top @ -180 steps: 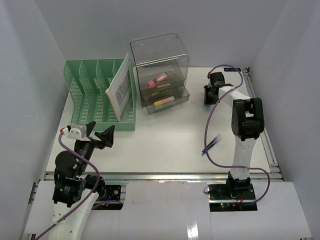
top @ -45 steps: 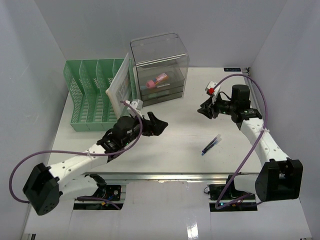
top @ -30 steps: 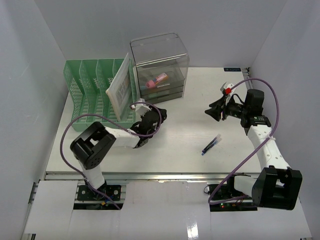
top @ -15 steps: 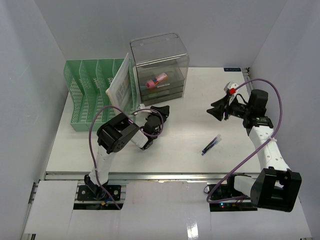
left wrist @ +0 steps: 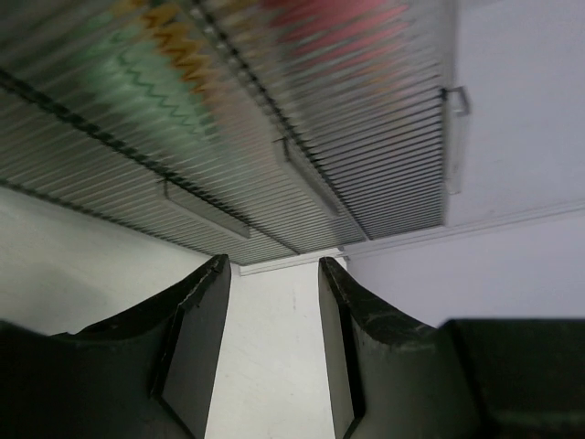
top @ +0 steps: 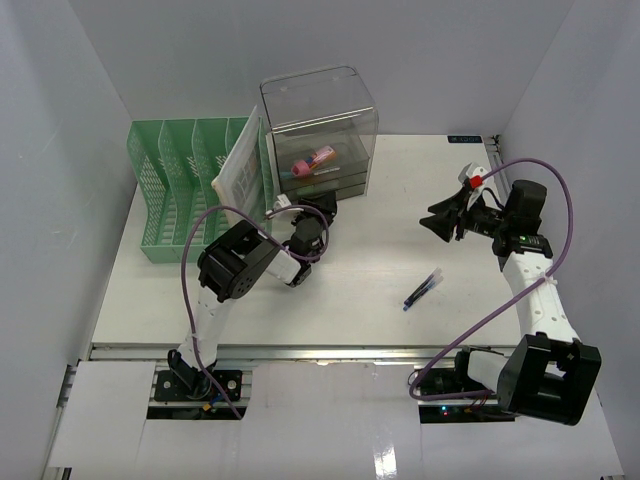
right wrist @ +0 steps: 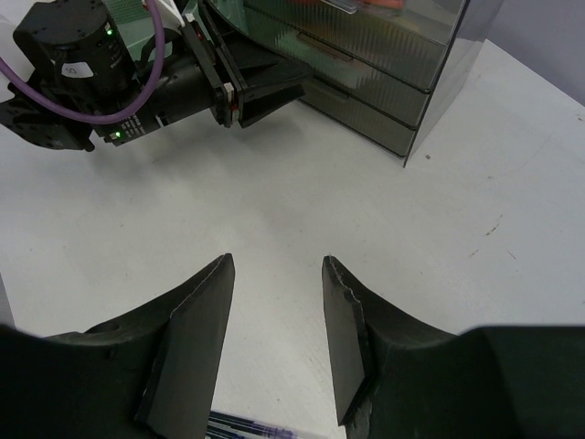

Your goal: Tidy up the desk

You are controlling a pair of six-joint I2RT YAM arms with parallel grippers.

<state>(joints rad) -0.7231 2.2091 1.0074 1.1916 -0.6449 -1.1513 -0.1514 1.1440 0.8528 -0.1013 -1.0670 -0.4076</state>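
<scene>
White desk (top: 380, 260): lies under both my arms, metal rail along its near edge.
Left gripper (left wrist: 274, 265): fingers apart, nothing between them, right up at the drawer fronts of the clear grey drawer box (top: 320, 120).
Right gripper (right wrist: 277, 261): fingers apart, empty, over bare desk.
Blue pen (top: 421, 290): flat on the desk, right of centre.
Green mesh file rack (top: 175, 180): far left, just beside the drawer box.

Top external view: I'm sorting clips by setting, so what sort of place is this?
Probably a robot test cell staged as an office desk: white walls box in the desk, two robot arms are mounted at its near edge, and a green file rack, clear drawer box and pen sit on it.
</scene>
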